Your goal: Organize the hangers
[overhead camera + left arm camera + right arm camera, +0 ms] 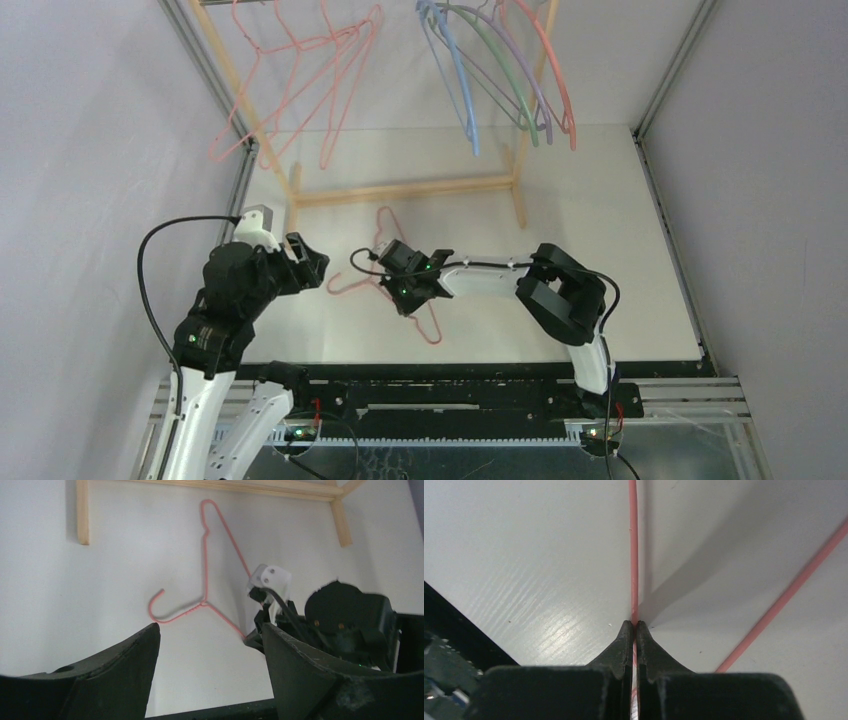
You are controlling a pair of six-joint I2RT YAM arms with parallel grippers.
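**A:** What could have gone wrong there?

**B:** The left gripper hung spread and empty. The pink hanger was down on the table, and only the right gripper held it, pressed together on one thin arm. Pinched off-centre like that, the wire could have swivelled or slipped when lifted.

**A:** Any containers?

**B:** None, only the wooden rack. It carried pink hangers on the left and blue, green and lavender ones on the right.

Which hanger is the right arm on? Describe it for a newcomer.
Find the wooden rack at the far side of the table. In front of its base one pink hanger lies on the table. The other hangers all hang from the rack; this one sits in the right arm's shut jaws.
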